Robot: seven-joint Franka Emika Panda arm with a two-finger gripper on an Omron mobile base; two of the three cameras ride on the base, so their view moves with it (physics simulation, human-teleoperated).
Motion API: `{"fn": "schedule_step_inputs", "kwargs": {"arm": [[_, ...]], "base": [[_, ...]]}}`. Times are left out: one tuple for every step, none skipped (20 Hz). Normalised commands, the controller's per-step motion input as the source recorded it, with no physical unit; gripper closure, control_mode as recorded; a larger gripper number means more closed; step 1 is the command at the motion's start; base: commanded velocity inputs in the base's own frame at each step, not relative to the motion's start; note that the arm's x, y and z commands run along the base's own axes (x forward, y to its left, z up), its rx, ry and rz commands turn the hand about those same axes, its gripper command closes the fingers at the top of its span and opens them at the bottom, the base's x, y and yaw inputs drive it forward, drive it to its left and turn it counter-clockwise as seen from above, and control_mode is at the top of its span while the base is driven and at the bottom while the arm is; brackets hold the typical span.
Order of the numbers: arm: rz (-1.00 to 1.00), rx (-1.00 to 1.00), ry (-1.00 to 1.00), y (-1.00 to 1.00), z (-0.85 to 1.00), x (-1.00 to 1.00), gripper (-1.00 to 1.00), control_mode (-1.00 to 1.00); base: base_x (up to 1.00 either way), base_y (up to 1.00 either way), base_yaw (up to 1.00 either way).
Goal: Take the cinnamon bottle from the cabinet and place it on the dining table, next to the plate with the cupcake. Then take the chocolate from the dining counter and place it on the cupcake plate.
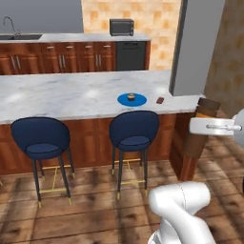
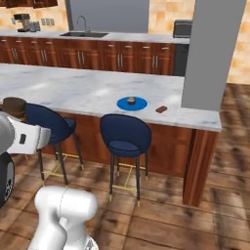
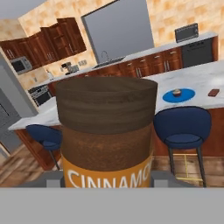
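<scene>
while the bottle (image 3: 107, 131) is off the shelf and riding in the gripper (image 1: 206, 126), the job sits in its carrying stage: the cinnamon has yet to reach the table (image 1: 57, 95). in the left base view the bottle stands upright at the right edge of the picture, low and in front of the table's end, with the white hand clamped across its middle; the fingers are closed on it, tan band and dark cap poking up above the hand. the hand view looks straight over the cap, the orange label reading "cinnamon" at the bottom. beyond it the plate (image 1: 132, 99) lies on the marble with the cupcake (image 1: 132, 97) in its middle, and the chocolate (image 1: 160, 100) rests just beside it to the right, apart from the rim. i'd say the next move calls for lifting the bottle above the table edge and reaching forward and left over the stool (image 1: 134, 131), then setting it down near the plate without knocking the chocolate. the arm is folded low, elbow bulging at the bottom, hand held level out to the side.
</scene>
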Motion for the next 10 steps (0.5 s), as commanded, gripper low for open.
{"fn": "schedule_step_inputs", "kwargs": {"arm": [[0.00,0.00,0.00,0.00,0.00,0.00,1.00,1.00],[0.00,0.00,0.00,0.00,0.00,0.00,1.00,1.00],[0.00,0.00,0.00,0.00,0.00,0.00,1.00,1.00],[0.00,0.00,0.00,0.00,0.00,0.00,1.00,1.00],[0.00,0.00,0.00,0.00,0.00,0.00,1.00,1.00],[0.00,0.00,0.00,0.00,0.00,0.00,1.00,1.00],[0.00,0.00,0.00,0.00,0.00,0.00,1.00,1.00],[0.00,0.00,0.00,0.00,0.00,0.00,1.00,1.00],[0.00,0.00,0.00,0.00,0.00,0.00,1.00,1.00],[0.00,0.00,0.00,0.00,0.00,0.00,1.00,1.00]], "base": [[0.66,-0.44,0.11],[0.56,-0.37,0.03],[0.53,-0.22,0.00],[0.51,-0.06,0.00],[0.63,0.00,0.00],[0.64,0.00,-0.02],[0.69,0.00,-0.05],[0.72,0.00,-0.05],[0.66,0.00,-0.06],[0.64,0.00,-0.04]]}}
